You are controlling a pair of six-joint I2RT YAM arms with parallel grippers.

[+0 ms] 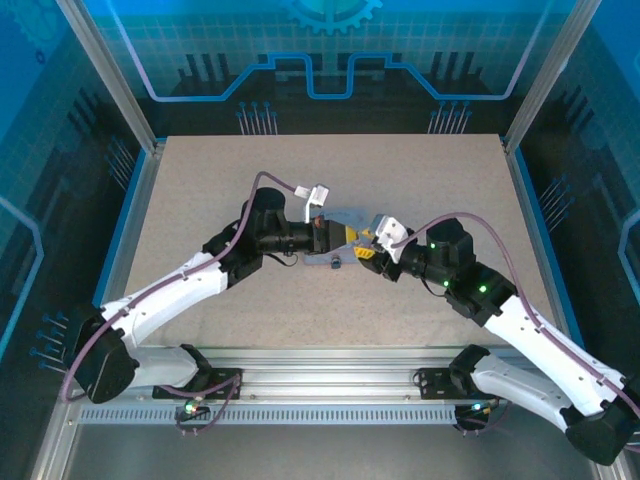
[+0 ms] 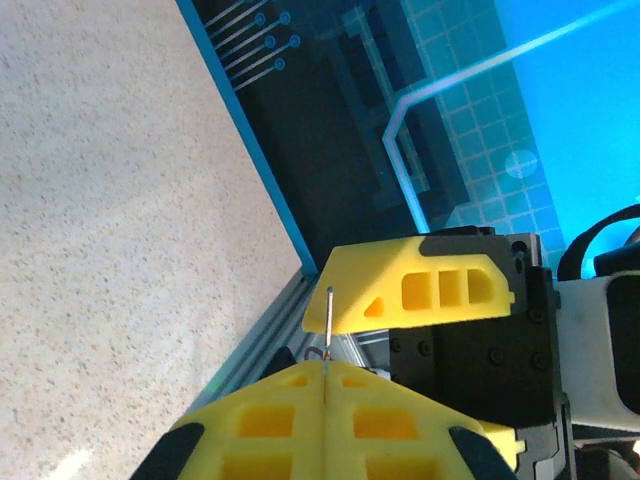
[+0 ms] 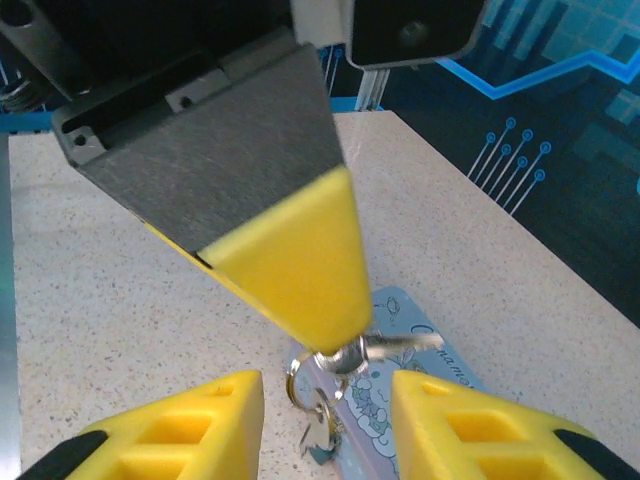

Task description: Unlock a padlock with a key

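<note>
pinches the key (image 3: 395, 344) in the left gripper (image 2: 325, 390) over the lidded tin box (image 3: 440, 360); holds right gripper (image 3: 326, 395) fingers apart.

A speckled beige tabletop (image 1: 200, 200) sits inside blue circuit-patterned walls (image 1: 330, 50) with aluminium posts (image 1: 108, 70).

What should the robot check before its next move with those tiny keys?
1. Left gripper shut on the little metal piece: ok.
2. Right gripper open, one finger on either side of that piece: ok.
3. Key dangling free below the pinch: ok.
4. What exactly the pinched piece is: cannot tell.
5. Tin box lying on the table underneath: ok.
</note>
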